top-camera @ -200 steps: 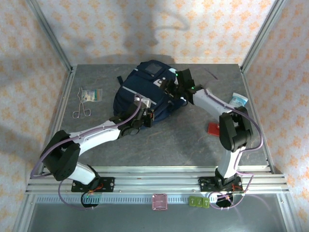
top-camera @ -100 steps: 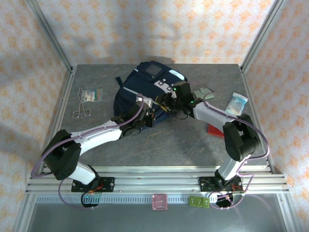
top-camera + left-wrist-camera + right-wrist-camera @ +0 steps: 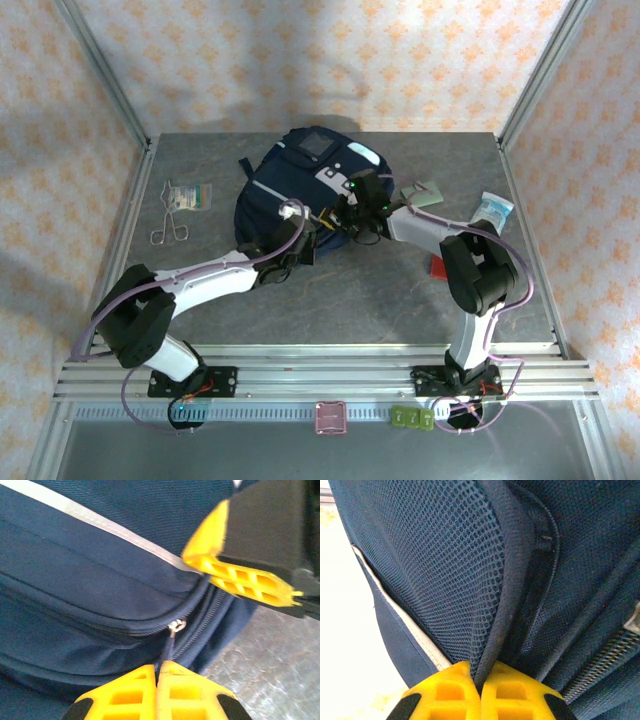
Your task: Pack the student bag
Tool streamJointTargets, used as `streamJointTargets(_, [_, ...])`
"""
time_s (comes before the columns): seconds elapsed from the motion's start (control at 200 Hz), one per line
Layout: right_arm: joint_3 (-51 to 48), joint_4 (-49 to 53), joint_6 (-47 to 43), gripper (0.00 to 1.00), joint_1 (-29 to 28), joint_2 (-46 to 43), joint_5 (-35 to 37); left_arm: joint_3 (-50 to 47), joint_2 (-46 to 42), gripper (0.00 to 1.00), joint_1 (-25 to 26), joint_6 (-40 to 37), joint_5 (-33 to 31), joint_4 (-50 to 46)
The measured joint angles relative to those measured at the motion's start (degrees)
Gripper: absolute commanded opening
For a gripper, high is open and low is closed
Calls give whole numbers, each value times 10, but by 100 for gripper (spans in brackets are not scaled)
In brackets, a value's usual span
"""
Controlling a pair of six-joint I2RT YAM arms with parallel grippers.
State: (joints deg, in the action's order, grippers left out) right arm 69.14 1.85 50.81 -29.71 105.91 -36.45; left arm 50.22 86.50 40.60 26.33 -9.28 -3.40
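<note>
On the table (image 3: 380, 300), the navy student bag (image 3: 266, 195) shows white patches, pale stripes.

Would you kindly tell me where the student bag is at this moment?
In the top view, the student bag lies at the far middle of the table, metal forceps to its left, a light-blue packet to its right.

One student bag (image 3: 270, 185); one forceps (image 3: 170, 222); one clear packet (image 3: 190, 195); one tissue pack (image 3: 494, 210); one flat red item (image 3: 440, 266); one greyish flat item (image 3: 426, 192)
</note>
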Motion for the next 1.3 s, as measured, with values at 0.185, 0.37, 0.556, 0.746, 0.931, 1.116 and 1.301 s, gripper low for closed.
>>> streamJointTargets(0.185, [-17,-10,0,0,6,-17,0,-48,-44,0,-90,7,-19,-3])
streamJointTargets(0.37, [-25,-18,0,0,10,-23,-4,-54,-73,14,-138,-3,-9,-13])
streamJointTargets(0.556, [-24,-24,0,0,12,-24,-15,-54,-85,42,-121,-19,85,6])
streamJointTargets(0.746, [-12,-23,0,0,13,-24,-23,-42,-75,50,-87,-42,139,20])
streamJointTargets(0.931, [-9,-23,0,0,13,-24,-26,1,-17,51,-79,-64,162,25])
streamJointTargets(1.116, [-7,-23,2,0,13,-24,-26,16,16,45,-68,-80,149,26])
streamJointTargets(1.301, [-1,-19,2,0,13,-24,-21,38,48,29,-51,-93,109,24])
